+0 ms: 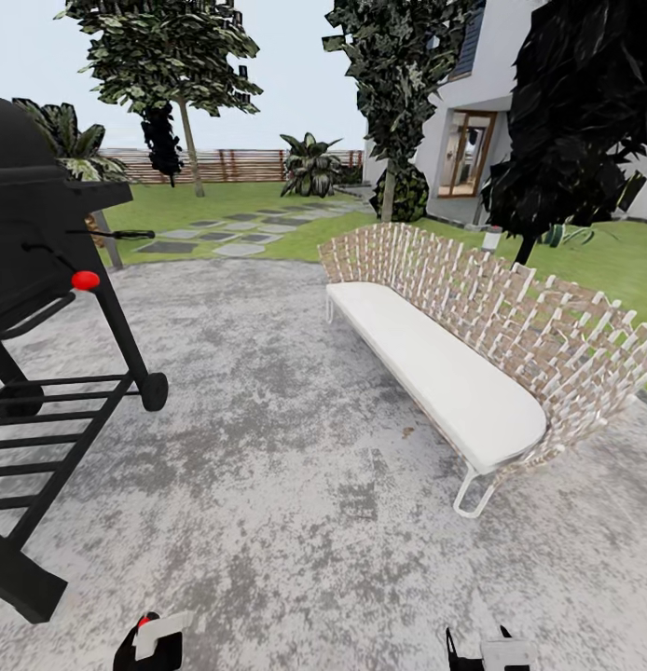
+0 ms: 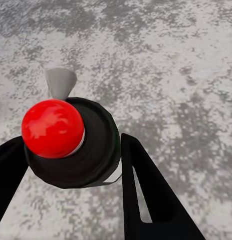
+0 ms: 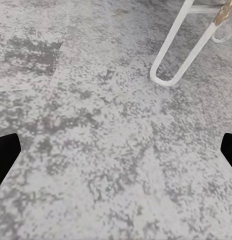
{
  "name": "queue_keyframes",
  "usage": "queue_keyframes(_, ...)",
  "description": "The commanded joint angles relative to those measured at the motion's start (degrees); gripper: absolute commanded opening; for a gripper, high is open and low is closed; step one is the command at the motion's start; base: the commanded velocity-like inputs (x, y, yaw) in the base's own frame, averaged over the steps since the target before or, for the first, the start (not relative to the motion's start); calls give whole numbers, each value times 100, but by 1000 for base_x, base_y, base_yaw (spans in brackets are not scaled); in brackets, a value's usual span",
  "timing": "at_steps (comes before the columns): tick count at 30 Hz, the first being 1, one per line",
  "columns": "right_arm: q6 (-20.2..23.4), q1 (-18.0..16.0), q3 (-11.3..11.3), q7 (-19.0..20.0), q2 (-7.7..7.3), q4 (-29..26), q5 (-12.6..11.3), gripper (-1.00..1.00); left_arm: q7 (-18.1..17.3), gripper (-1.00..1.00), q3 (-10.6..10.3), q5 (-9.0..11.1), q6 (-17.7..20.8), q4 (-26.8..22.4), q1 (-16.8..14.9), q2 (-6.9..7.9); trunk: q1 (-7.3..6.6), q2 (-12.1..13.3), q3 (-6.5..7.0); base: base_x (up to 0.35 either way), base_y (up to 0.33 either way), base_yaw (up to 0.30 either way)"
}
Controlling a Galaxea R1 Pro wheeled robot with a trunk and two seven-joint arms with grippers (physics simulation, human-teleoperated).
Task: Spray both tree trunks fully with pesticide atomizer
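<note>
Gripping the pesticide atomizer (image 2: 70,145), left tool (image 2: 70,165); right tool (image 3: 116,150) spread wide, holding nothing.

A long white bench (image 1: 445,373) with a woven back sits on the grey patio (image 1: 268,447) at the right. A black grill (image 1: 44,308) stands at the left. Trees (image 1: 184,75) and grass (image 1: 221,200) fill the top.

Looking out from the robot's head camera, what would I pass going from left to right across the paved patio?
Black barbecue grill → open grey paving → white wicker bench with a white cushion.
</note>
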Motion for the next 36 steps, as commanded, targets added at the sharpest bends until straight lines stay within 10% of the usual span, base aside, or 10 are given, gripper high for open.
queue_keyframes(1,0,0,0,0,0,0,0,100,0,-100,0,-2,0,-2,0,0,23,-42,-9,0,0,0)
queue_keyframes(36,0,0,8,1,2,0,6,100,18,-100,-10,-46,11,-2,0,-26,133,-242,207,0,0,0)
